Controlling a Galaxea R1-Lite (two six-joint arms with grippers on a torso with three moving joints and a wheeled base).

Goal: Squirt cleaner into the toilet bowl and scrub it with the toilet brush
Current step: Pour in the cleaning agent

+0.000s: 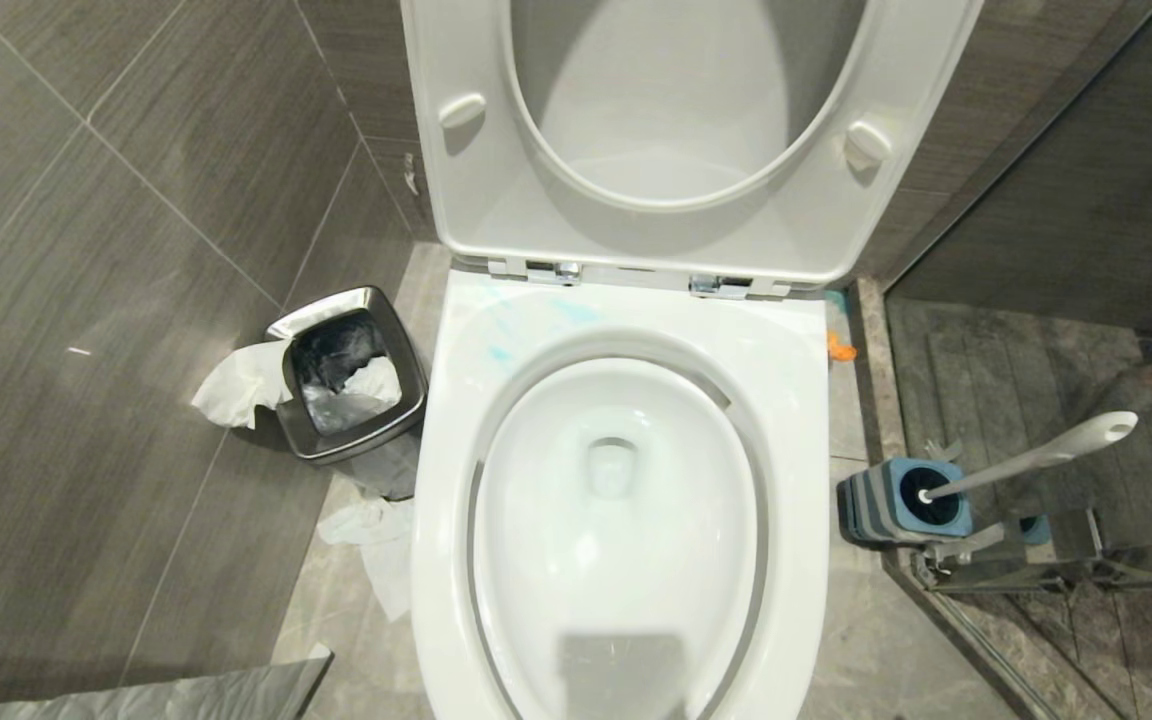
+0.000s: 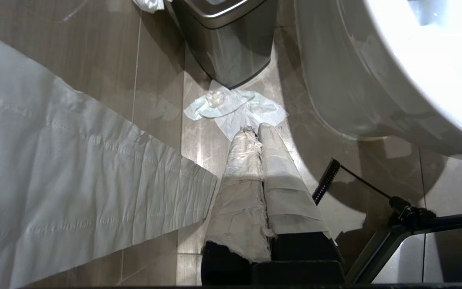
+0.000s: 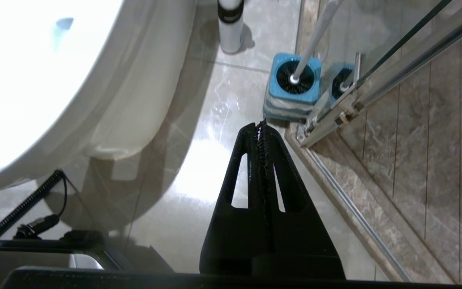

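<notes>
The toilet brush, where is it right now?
In the head view the toilet brush stands in its blue-and-grey holder on the floor to the right of the toilet bowl, beside the glass shower door, handle leaning right.

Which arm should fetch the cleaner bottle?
Right. The cleaner and toilet brush stand on the floor ahead of the right gripper; the left gripper faces the steel bin.

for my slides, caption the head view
Open toilet bowl, toilet brush in its holder at right, steel bin at left.
</notes>
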